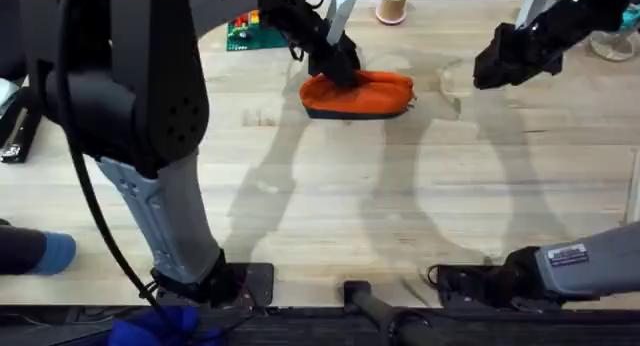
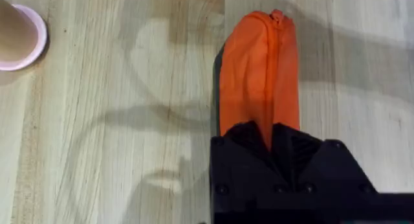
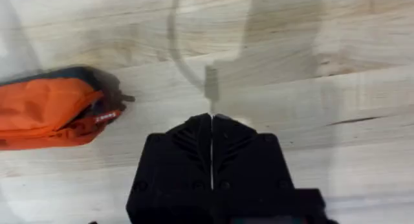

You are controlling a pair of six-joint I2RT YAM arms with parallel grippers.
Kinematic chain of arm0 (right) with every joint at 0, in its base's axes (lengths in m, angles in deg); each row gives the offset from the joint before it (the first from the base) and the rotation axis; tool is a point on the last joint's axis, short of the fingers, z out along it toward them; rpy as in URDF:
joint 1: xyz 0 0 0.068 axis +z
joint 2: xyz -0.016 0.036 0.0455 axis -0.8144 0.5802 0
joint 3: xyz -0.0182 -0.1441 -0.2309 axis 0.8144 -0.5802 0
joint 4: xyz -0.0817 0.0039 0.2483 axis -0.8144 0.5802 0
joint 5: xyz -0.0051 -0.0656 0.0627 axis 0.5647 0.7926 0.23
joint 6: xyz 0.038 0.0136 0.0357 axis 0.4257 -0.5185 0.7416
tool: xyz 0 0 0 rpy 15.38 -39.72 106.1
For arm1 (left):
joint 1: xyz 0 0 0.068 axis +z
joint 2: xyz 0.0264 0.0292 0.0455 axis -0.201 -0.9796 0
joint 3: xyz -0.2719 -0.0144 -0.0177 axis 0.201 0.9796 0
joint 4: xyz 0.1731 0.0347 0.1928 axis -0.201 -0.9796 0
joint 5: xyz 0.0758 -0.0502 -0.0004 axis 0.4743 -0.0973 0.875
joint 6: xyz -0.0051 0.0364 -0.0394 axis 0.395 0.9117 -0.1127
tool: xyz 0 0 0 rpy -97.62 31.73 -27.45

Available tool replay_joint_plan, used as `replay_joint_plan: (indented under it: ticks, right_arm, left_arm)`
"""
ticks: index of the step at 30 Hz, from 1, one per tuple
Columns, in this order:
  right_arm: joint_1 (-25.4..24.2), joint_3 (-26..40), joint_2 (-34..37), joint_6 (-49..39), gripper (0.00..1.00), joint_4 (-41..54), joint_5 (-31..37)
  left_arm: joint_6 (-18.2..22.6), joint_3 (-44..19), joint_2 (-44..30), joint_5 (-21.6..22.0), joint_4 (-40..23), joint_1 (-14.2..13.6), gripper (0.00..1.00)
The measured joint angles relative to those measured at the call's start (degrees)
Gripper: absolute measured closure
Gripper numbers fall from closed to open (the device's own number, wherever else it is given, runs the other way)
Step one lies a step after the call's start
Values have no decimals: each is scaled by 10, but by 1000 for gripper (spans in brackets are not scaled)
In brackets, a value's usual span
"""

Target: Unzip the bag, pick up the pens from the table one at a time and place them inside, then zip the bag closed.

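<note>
bag [image 2: 259,75]: orange woven cloth, matt, soft creases, darker cloth band at base | table [image 1: 330,196]: pale wood planks, visible grain, smooth, low sheen | left gripper [image 2: 275,146]: black plastic, matt | right gripper [image 3: 211,130]: black plastic, ribbed, matt

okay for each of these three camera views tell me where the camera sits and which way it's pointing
Overhead: above the arm bases, looking down and forward over the table; both arms show, the left gripper at the bag.
Left wrist: on the left arm, looking down along the bag, its fingers shut on the fabric.
Right wrist: on the right arm, looking down; the shut right gripper is beside the bag.
All three share the bag.
</note>
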Motion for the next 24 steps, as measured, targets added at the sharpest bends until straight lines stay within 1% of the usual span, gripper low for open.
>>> replay_joint_plan:
  ticks: [1,2,3,8,9,10,11,12,13,14,19,20,24]
  right_arm:
    - [0,0,0,0,964,0,-4]
    - [0,0,0,2,912,0,-8]
    - [0,0,0,3,820,1,-11]
    - [0,1,0,4,115,25,-19]
    - [0,3,0,4,60,31,-19]
    - [0,6,0,4,40,36,-19]
    - [0,11,0,4,33,40,-20]
    - [0,18,0,4,30,44,-20]
    - [0,24,-2,4,28,47,-20]
    - [0,31,-4,4,27,50,-20]
    - [1,65,-32,4,22,63,-20]
    - [1,73,-37,4,20,66,-20]
    - [1,94,-48,4,6,85,-20]
  left_arm:
    - [0,0,0,0,0,0,960]
    - [0,0,0,0,0,0,960]
    - [0,0,0,0,0,0,960]
    - [0,0,5,8,0,0,960]
    - [0,0,8,13,-1,-1,960]
    - [0,0,12,18,-1,-2,953]
    - [0,0,16,26,-4,-3,920]
    - [0,0,23,32,-5,-3,847]
    - [-3,0,29,36,-4,-3,738]
    - [-4,0,40,40,-3,-2,608]
    - [-27,-1,100,63,-6,1,65]
    - [-36,-2,111,71,-10,2,22]
    - [-80,-4,140,117,-36,2,6]
